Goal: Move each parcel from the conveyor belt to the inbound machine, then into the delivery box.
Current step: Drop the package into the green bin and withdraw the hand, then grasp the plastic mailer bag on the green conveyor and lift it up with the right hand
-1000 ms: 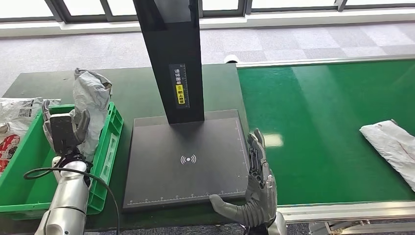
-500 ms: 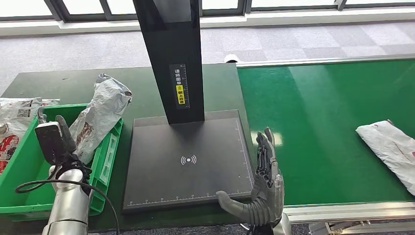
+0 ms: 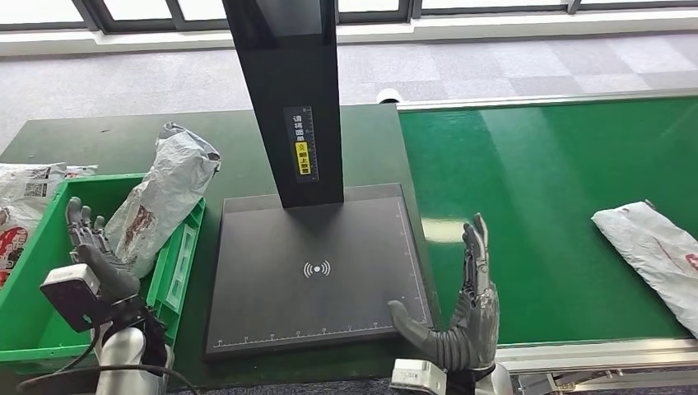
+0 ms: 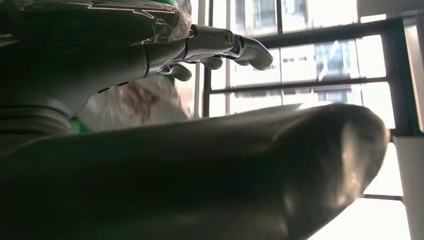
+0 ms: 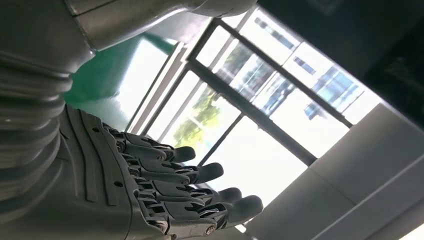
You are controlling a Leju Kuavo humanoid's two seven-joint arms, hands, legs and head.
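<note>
R hand (image 3: pixel 469 317) at near edge, between the scanner plate and the belt, upright, fingers straight and apart, thumb out toward the plate's near right corner, holding nothing. R wrist view: fingers (image 5: pixel 200 172) spread, nothing in them. L hand (image 3: pixel 92 247) near left, over the green crate (image 3: pixel 183 263), fingers apart, released, nothing held; L wrist view shows the thumb close up and fingers (image 4: pixel 225 42) extended, a blurry pale parcel past them.

Grey poly parcel (image 3: pixel 165 193) leans tilted on the crate's right wall, lower end inside the crate, top end sticking up over the rim toward the far side; just right of L hand, contact cannot tell. White printed parcels (image 3: pixel 25 193) at far left of the crate, partly cut off by frame edge.

Inbound machine: dark flat scanner plate (image 3: pixel 317 267) centre on dark green bench (image 3: pixel 99 144), nothing on the plate; black post (image 3: pixel 288 90) rises from its far edge, yellow label on it. Green conveyor belt (image 3: pixel 543 173) to the right; white parcel (image 3: pixel 658 251) lies flat at its right edge, well apart from R hand. Far: grey carpet tiles, window frames.
</note>
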